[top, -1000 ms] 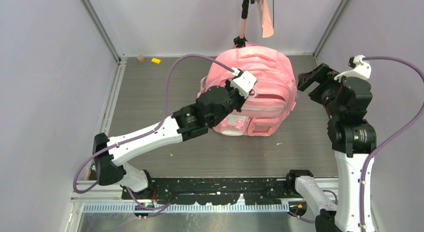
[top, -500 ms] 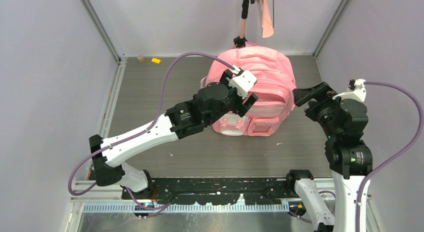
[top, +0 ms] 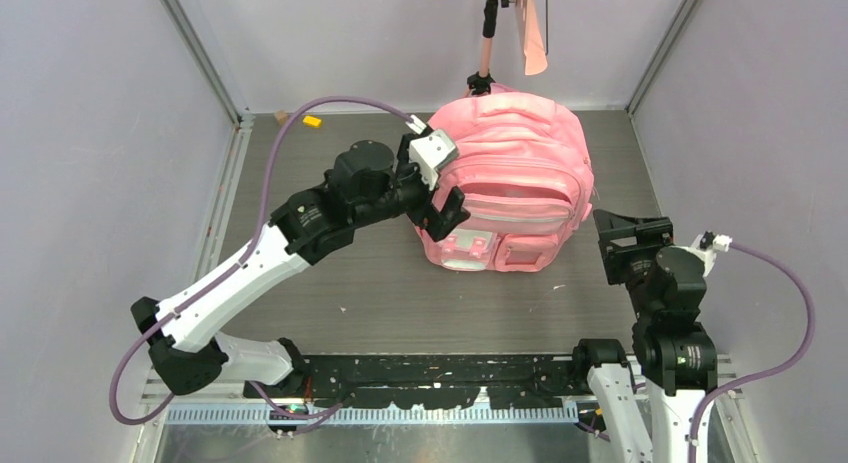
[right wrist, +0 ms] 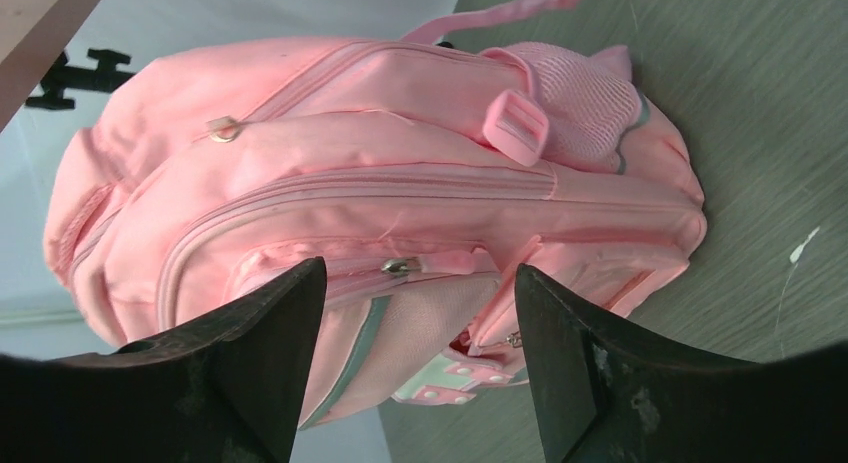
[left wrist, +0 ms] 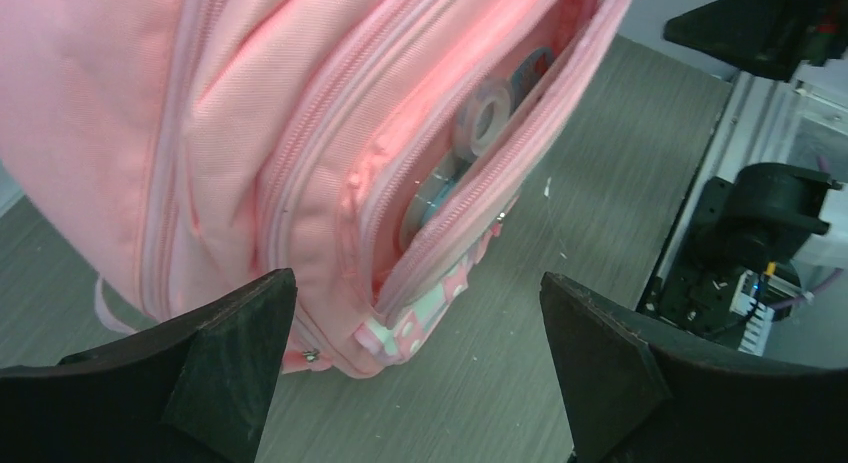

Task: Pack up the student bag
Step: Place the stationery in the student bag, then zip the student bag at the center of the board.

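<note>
Nearest the arm bases, the right gripper [top: 628, 245] stands open and empty beside the student bag [top: 515, 178]. Left of the bag, the left gripper [top: 437, 183] gapes wide, holding nothing. The pink bag sits mid-table, its front pocket unzipped with tape rolls [left wrist: 478, 123] inside; closing likely remains.

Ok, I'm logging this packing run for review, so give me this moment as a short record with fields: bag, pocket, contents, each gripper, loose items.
bag: pink student bag standing on the table
pocket: front pocket unzipped and gaping
contents: roll of clear tape visible inside; other items unclear
left gripper: open, empty, at the bag's left side
right gripper: open, empty, clear of the bag on its right
loose items: small yellow block and small brown block at the far left of the table
</note>
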You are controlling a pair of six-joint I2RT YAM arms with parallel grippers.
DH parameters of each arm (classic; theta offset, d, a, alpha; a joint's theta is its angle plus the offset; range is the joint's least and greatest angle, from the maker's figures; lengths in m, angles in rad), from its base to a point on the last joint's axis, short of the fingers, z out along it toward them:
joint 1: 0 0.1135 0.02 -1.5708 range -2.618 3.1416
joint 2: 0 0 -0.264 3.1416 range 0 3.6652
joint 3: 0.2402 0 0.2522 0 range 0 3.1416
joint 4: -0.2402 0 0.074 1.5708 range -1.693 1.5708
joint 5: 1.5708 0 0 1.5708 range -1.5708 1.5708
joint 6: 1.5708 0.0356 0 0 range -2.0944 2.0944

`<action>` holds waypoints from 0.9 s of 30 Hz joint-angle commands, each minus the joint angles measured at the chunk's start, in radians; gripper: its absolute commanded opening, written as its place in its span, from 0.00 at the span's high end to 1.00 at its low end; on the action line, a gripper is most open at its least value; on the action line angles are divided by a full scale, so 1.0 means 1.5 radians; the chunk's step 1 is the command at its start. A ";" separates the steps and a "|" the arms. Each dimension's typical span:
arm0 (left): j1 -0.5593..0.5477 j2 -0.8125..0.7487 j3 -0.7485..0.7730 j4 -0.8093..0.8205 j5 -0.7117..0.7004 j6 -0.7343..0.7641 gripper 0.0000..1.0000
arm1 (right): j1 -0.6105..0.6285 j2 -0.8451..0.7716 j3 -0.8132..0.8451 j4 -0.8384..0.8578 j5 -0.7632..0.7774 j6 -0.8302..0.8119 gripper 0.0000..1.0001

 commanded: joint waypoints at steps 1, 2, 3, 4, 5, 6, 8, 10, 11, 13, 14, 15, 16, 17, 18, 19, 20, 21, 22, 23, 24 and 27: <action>0.001 -0.025 -0.020 -0.023 0.084 0.007 0.04 | -0.002 -0.015 -0.043 0.008 0.034 0.134 0.26; 0.002 -0.022 -0.026 -0.025 0.073 0.025 0.04 | -0.002 -0.023 -0.055 0.008 0.039 0.155 0.26; 0.004 -0.019 -0.032 -0.026 0.057 0.029 0.04 | -0.002 -0.029 -0.063 0.011 0.038 0.167 0.27; 0.007 -0.014 -0.034 -0.028 0.040 0.032 0.04 | -0.002 -0.030 -0.080 0.025 0.034 0.191 0.27; 0.010 -0.009 -0.037 -0.028 0.032 0.033 0.04 | -0.002 -0.030 -0.089 0.033 0.026 0.203 0.29; 0.013 -0.007 -0.041 -0.023 0.032 0.033 0.04 | -0.002 -0.029 -0.107 0.051 0.022 0.222 0.29; 0.016 -0.002 -0.048 -0.013 0.036 0.032 0.04 | -0.002 -0.020 -0.126 0.078 0.009 0.244 0.30; 0.016 0.002 -0.050 -0.007 0.014 0.025 0.04 | -0.002 -0.006 -0.139 0.106 -0.007 0.259 0.32; 0.016 0.003 -0.053 -0.001 0.005 0.023 0.05 | -0.002 0.004 -0.141 0.115 -0.016 0.266 0.33; 0.016 0.007 -0.058 0.009 -0.003 0.025 0.06 | -0.002 0.021 -0.146 0.134 -0.027 0.278 0.33; 0.016 0.009 -0.059 0.012 -0.003 0.027 0.07 | -0.002 0.025 -0.152 0.140 -0.030 0.282 0.33; 0.016 0.013 -0.060 0.014 -0.002 0.029 0.11 | -0.002 0.033 -0.156 0.155 -0.037 0.292 0.34; 0.016 0.016 -0.059 0.014 -0.002 0.031 0.13 | -0.002 0.037 -0.165 0.162 -0.040 0.297 0.36; 0.016 0.020 -0.058 0.012 -0.003 0.034 0.19 | -0.002 0.043 -0.169 0.177 -0.045 0.310 0.36; 0.016 0.022 -0.057 0.011 -0.003 0.035 0.23 | -0.002 0.045 -0.177 0.183 -0.047 0.317 0.38; 0.016 0.023 -0.058 0.011 -0.003 0.037 0.26 | -0.002 0.051 -0.181 0.193 -0.049 0.326 0.38; 0.017 0.023 -0.061 0.014 -0.002 0.039 0.29 | -0.002 0.057 -0.186 0.198 -0.049 0.330 0.39; 0.017 0.024 -0.063 0.016 -0.002 0.040 0.33 | -0.002 0.060 -0.187 0.205 -0.049 0.334 0.39; 0.017 0.025 -0.064 0.017 0.000 0.041 0.37 | -0.002 0.066 -0.187 0.208 -0.049 0.336 0.39; 0.017 0.026 -0.065 0.018 0.003 0.043 0.40 | -0.002 0.068 -0.187 0.213 -0.049 0.338 0.40; 0.017 0.027 -0.065 0.019 0.004 0.044 0.43 | -0.002 0.075 -0.185 0.215 -0.061 0.339 0.41; 0.017 0.032 -0.065 0.018 0.005 0.045 0.46 | -0.002 0.079 -0.179 0.217 -0.070 0.339 0.42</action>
